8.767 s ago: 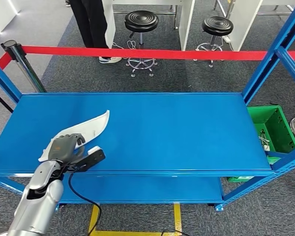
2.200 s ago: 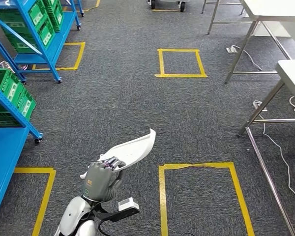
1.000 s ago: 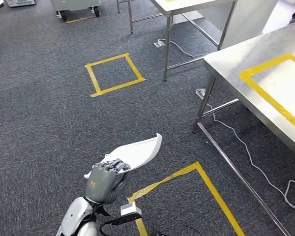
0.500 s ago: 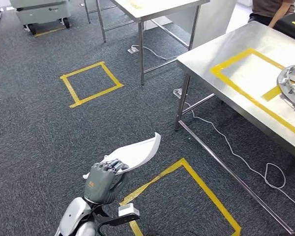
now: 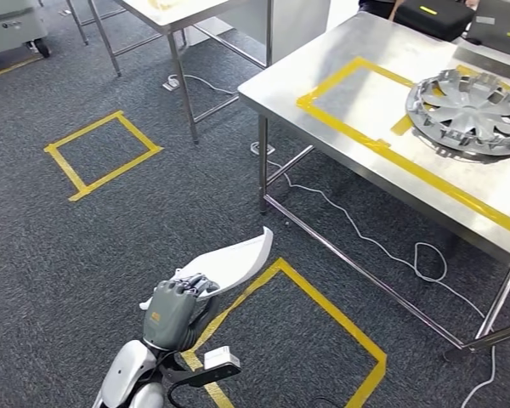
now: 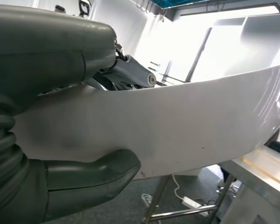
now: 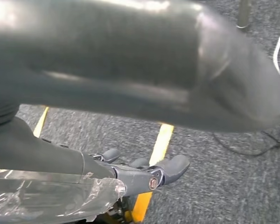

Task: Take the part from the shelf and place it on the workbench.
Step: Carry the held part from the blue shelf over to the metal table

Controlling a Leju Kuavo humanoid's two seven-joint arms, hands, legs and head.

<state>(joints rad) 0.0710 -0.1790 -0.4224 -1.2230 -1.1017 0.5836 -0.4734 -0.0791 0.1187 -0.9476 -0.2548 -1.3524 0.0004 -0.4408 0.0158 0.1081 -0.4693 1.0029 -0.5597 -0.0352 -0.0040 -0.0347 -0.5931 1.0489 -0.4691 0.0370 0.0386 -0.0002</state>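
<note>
The part [image 5: 235,262] is a long, curved white panel held out over the grey carpet. My left hand [image 5: 171,314] grips its near end from above. In the left wrist view the part [image 6: 173,126] lies across the picture, with the thumb [image 6: 93,179] under it and the darker fingers over it. The steel workbench [image 5: 285,81] stands ahead on the right, marked with a yellow tape rectangle [image 5: 348,102]. My right hand [image 7: 138,98] hangs over the carpet with its fingers [image 7: 168,169] stretched out and nothing in them.
A silver wheel cover [image 5: 470,100] lies on the workbench at the far right, and a black case [image 5: 432,15] behind it. A second table [image 5: 169,10] stands at the back. Yellow tape squares [image 5: 102,153] mark the floor, and a cable [image 5: 368,242] runs under the workbench.
The camera has turned with the robot: shelf gave way to open floor, and the workbench with the wheel cover has come further into view. My left hand still holds the part.
</note>
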